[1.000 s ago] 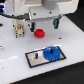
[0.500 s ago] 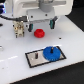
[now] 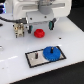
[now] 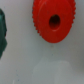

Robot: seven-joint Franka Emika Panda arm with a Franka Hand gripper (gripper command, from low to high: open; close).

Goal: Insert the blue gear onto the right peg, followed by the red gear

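Since a second ago my gripper (image 3: pixel 35 24) has shifted over the small red toothed plastic gear (image 3: pixel 38 33), jaws spread and empty. Wide blue plastic gear (image 3: pixel 51 52) already sits on the grey plate's right peg. Off-centre descent could nudge red sideways.

red gear (image 3: pixel 39 33), blue gear (image 3: pixel 51 53), grey plate (image 3: pixel 35 58) black-bordered, white table (image 3: pixel 15 67)
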